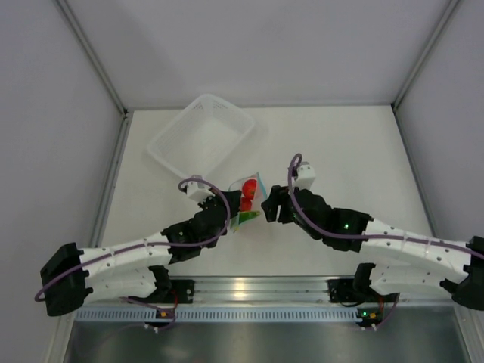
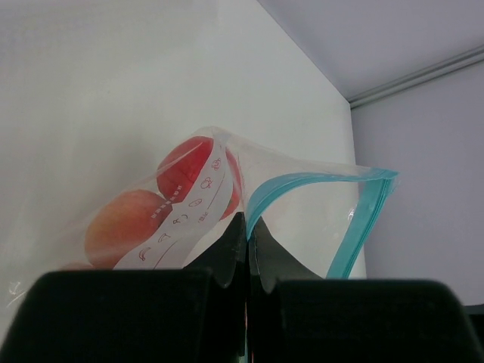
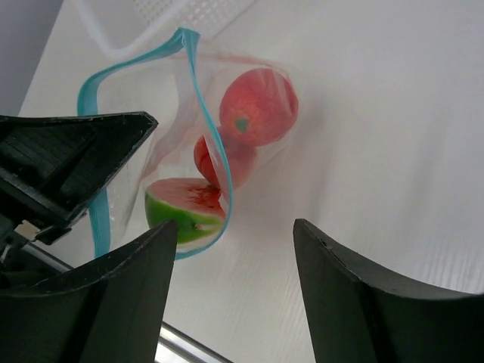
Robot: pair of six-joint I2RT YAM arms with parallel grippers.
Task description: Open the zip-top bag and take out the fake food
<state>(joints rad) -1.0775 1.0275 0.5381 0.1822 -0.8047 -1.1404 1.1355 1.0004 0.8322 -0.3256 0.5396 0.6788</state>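
Observation:
The clear zip-top bag [image 1: 249, 198] with its light blue zip strip [image 3: 209, 132] hangs between the two arms, mouth partly spread. Inside is the fake food: a watermelon wedge [image 3: 180, 206], a round red ball [image 3: 259, 106] and an orange-peach fruit [image 2: 125, 224]. My left gripper [image 2: 248, 224] is shut on the bag's edge at the blue strip, holding it off the table. My right gripper [image 3: 234, 231] stands open just right of the bag, with the bag's lower corner reaching in between its fingers.
A white mesh-sided basket [image 1: 162, 149] sits behind the bag at the back left. White walls enclose the table on three sides. A metal rail [image 1: 249, 287] runs along the near edge by the arm bases.

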